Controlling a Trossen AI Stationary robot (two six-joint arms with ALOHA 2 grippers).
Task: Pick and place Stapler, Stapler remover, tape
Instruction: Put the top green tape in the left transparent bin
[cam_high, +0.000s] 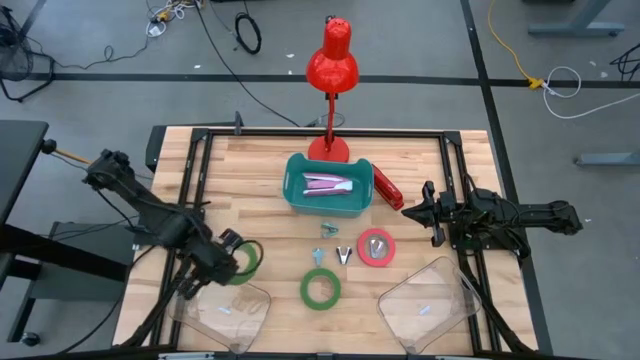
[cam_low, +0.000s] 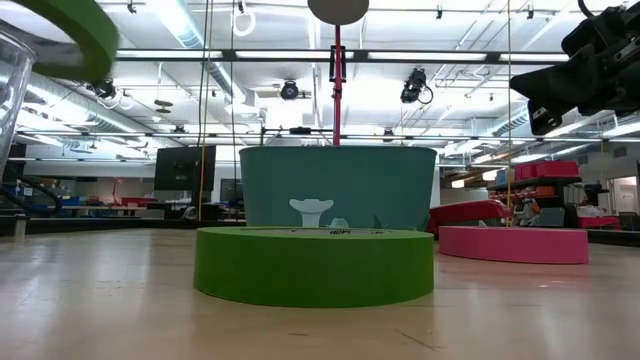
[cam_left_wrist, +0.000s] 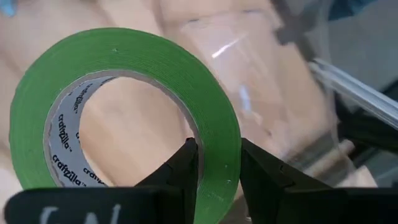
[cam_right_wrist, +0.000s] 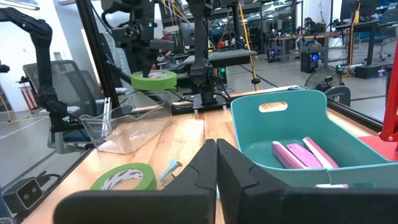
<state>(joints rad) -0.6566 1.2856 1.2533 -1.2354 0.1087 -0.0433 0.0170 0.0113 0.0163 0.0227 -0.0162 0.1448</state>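
Note:
My left gripper (cam_high: 234, 259) is shut on a green tape roll (cam_left_wrist: 124, 56), held in the air above the table's near left, beside a clear container (cam_high: 225, 306). The roll also shows in the low view (cam_low: 80, 30) and the right wrist view (cam_right_wrist: 154, 78). A second green roll (cam_high: 320, 289) and the red-pink roll (cam_high: 376, 247) lie flat on the table. The staple remover (cam_high: 344, 255) lies between them. The red stapler (cam_high: 387, 188) lies at the right of the teal bin (cam_high: 300, 200). My right gripper (cam_high: 425, 212) is shut and empty, to the right of the stapler. My left gripper holds the green roll by its ring wall (cam_left_wrist: 219, 163), one finger (cam_left_wrist: 186, 171) inside the hole and one (cam_left_wrist: 264, 177) outside. The roll is lifted clear of the table and lies roughly level.
A second clear container (cam_high: 428, 300) stands at the near right. The teal bin holds pink items (cam_high: 325, 184). A red desk lamp (cam_high: 332, 60) stands behind the bin. Small metal pieces (cam_high: 328, 231) lie in front of the bin.

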